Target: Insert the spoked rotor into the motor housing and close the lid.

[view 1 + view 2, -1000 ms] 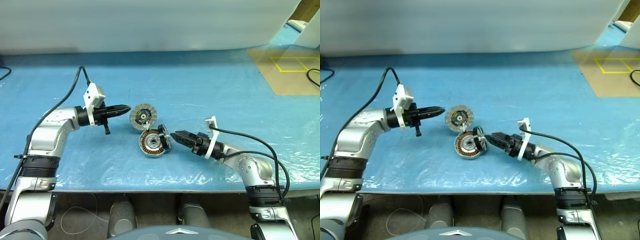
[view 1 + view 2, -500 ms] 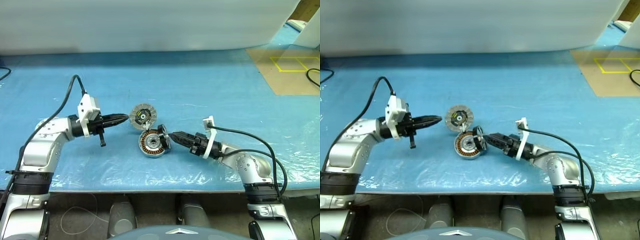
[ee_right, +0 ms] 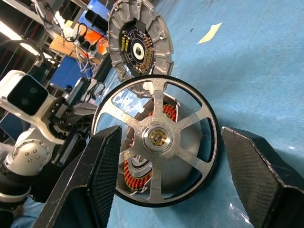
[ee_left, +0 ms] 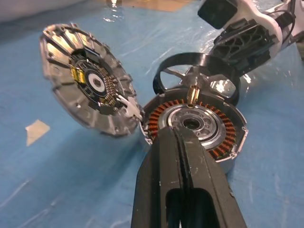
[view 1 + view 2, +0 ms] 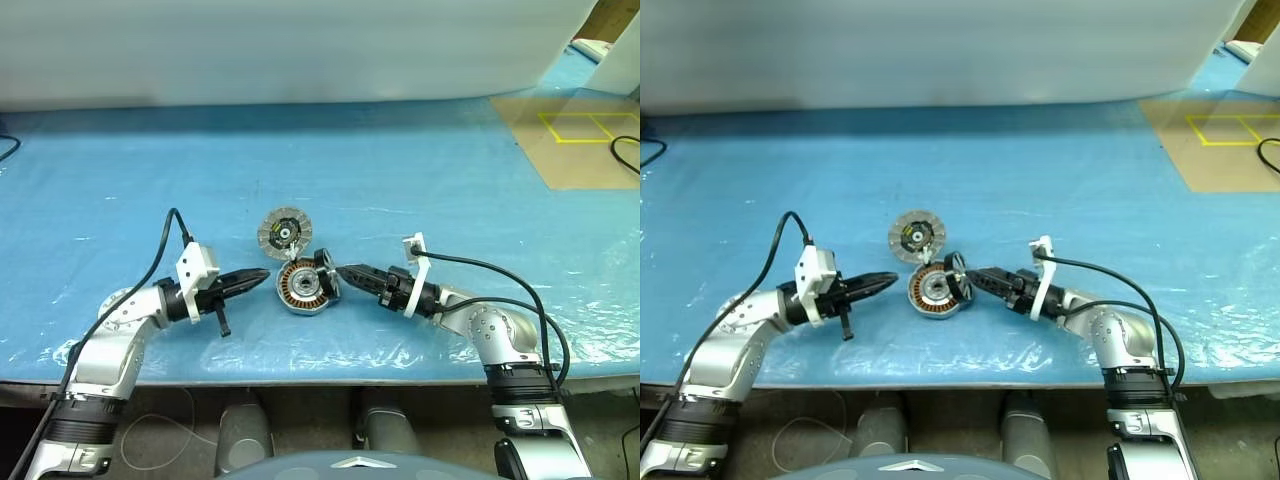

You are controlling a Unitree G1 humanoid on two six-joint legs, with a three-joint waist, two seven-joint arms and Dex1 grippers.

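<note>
Right hand [image 5: 962, 275] spread wide around the stiff, light rotor [image 3: 159, 142], not gripping; grab its rim. Left hand [image 5: 262, 273] clenched, empty.

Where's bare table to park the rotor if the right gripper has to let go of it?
Crowded: lid, motor housing and spoked rotor bunch between the left gripper and right gripper. Free: blue sheet beyond the lid toward the white wall, and right of the right arm up to the brown board.

Copper-wound silver motor housing [image 5: 303, 287], dark spoked rotor [image 3: 159, 147], blue table [image 5: 420, 180].
</note>
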